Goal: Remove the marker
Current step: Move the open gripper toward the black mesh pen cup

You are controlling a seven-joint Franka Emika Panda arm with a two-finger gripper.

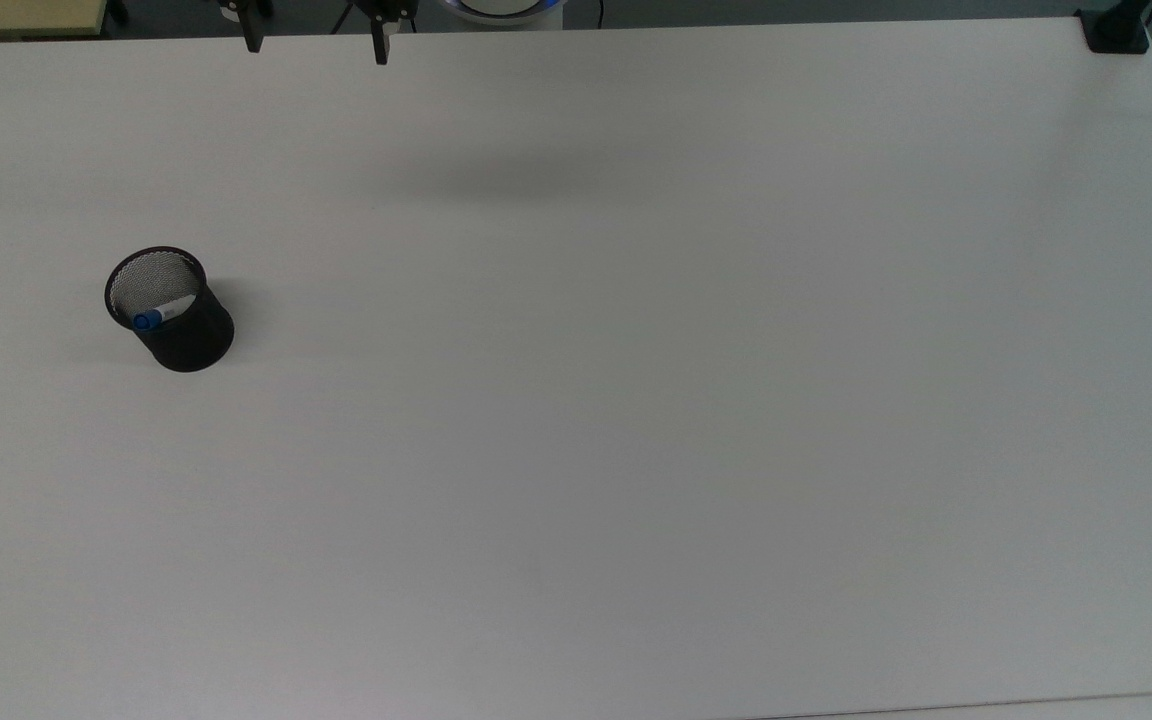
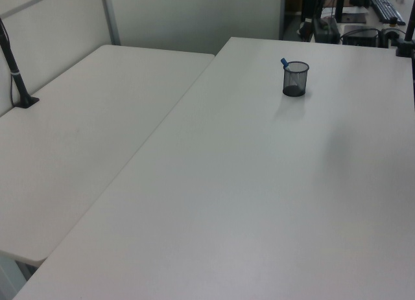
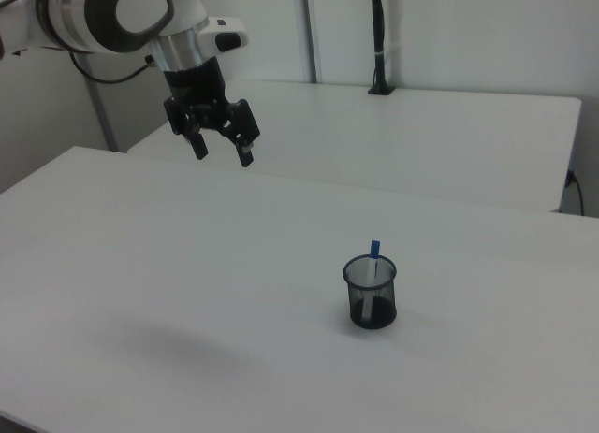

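Note:
The marker (image 1: 158,314) stands slanted inside a black mesh cup (image 1: 186,335) on the white table, its blue cap leaning on the rim at the top view's left. The left view shows the blue cap (image 2: 284,62) poking above the cup (image 2: 295,79). In the right view the marker (image 3: 373,265) rises from the cup (image 3: 371,293). My gripper (image 3: 223,155) hangs open and empty high above the table, well to the right view's upper left of the cup. Its two fingertips (image 1: 253,42) reach into the top view's upper edge.
A black clamp base (image 1: 1116,30) sits on the table's corner at the top view's upper right. A second white table (image 2: 78,131) adjoins on the left view's left, with a black post (image 2: 16,73) clamped to it. A keyboard and cables (image 2: 382,8) lie beyond the far edge.

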